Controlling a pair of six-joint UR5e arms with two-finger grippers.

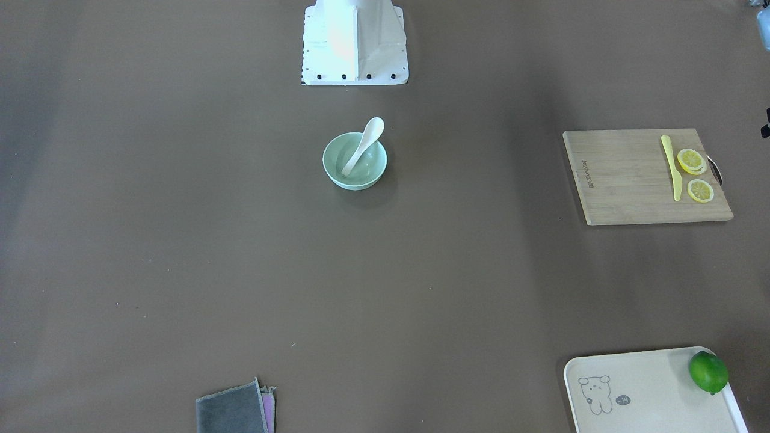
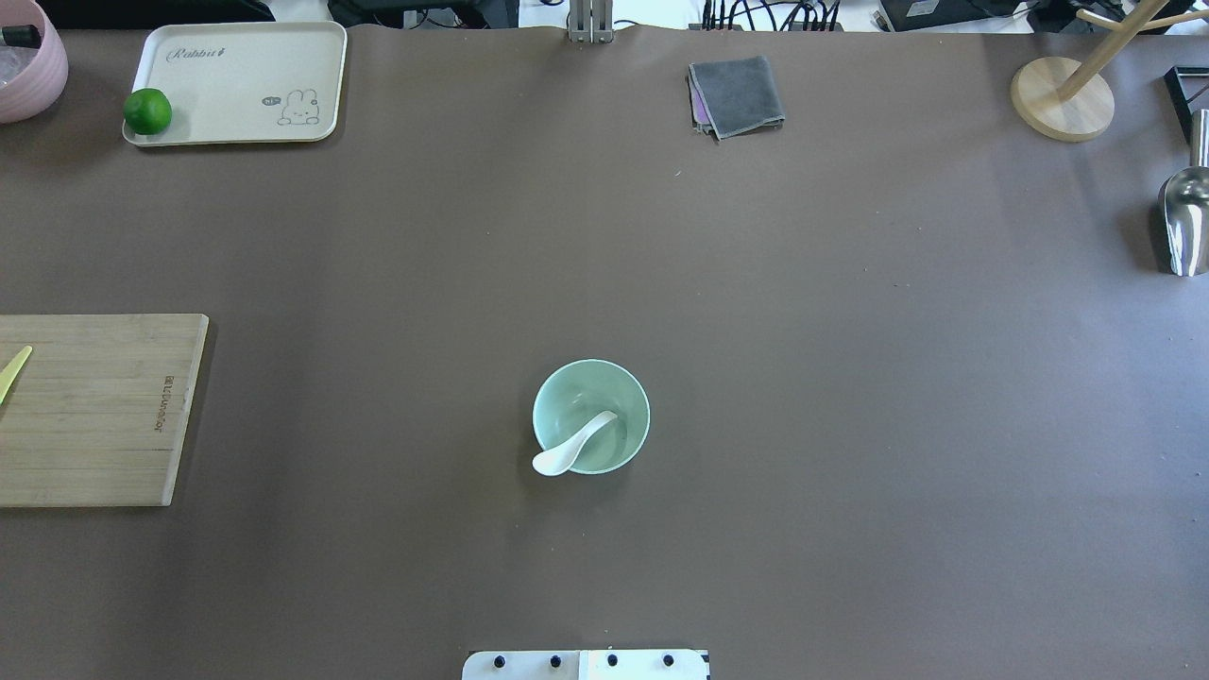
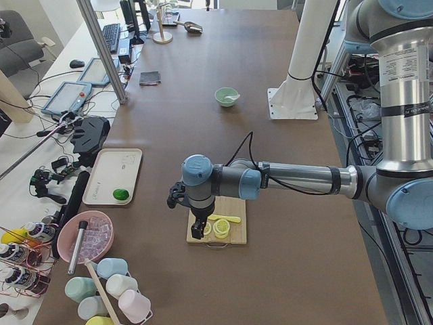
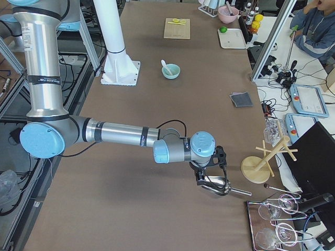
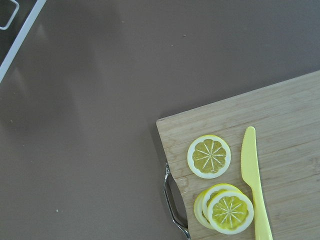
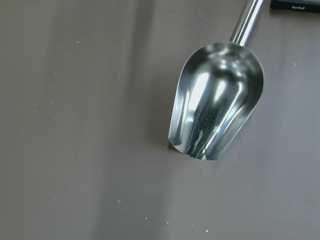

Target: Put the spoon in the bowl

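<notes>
The pale mint-green bowl [image 1: 355,180] [image 2: 635,401] stands in the middle of the table, a little in front of the robot base. The white spoon [image 1: 364,143] [image 2: 570,448] lies in it: its handle points down into the bowl and its scoop sticks out over the rim on the robot's side. Bowl [image 3: 223,100] [image 4: 171,73] and spoon show small in both side views. My left gripper [image 3: 196,230] hangs over the cutting board, far from the bowl. My right gripper [image 4: 209,179] hangs over a metal scoop, also far away. I cannot tell whether either is open or shut.
A wooden cutting board [image 1: 625,180] [image 5: 280,120] carries lemon slices [image 5: 209,156] and a yellow knife [image 1: 671,167]. A tray [image 2: 236,66] holds a lime [image 2: 147,111]. A grey cloth [image 2: 737,95], a metal scoop [image 6: 217,102] and a wooden stand [image 2: 1062,99] sit at the table's edges.
</notes>
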